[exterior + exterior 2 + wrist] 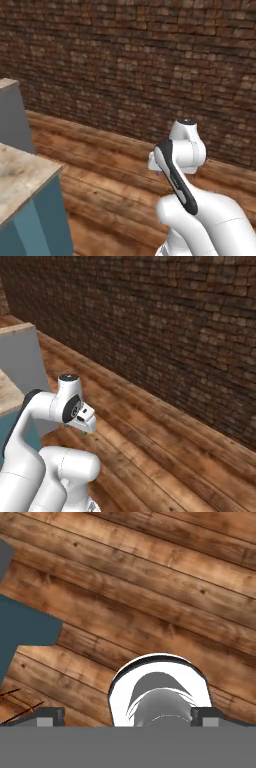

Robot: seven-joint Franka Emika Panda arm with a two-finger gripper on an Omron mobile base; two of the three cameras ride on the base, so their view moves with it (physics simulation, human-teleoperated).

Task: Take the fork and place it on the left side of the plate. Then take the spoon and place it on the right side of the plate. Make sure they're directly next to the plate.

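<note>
- The arm [192, 200] is folded up close over its own base, its white links bunched at the lower right of the left base view and the lower left of the right base view.
- The gripper [127, 716] points down at the wooden plank floor [150, 602]; its two dark fingertips [47, 716] stand far apart at the bottom of the hand view, so the jaws are wide open with nothing between them.
- A counter [20, 175] with a pale stone top and blue-grey sides stands at the near left in the left base view; a grey cabinet side [12, 117] rises just behind it.
- A dark brick wall [140, 65] runs across the far side of the room, meeting the floor along a diagonal line.
- The fork, the spoon and the plate cannot be located in these views; the visible part of the counter top is bare.
</note>
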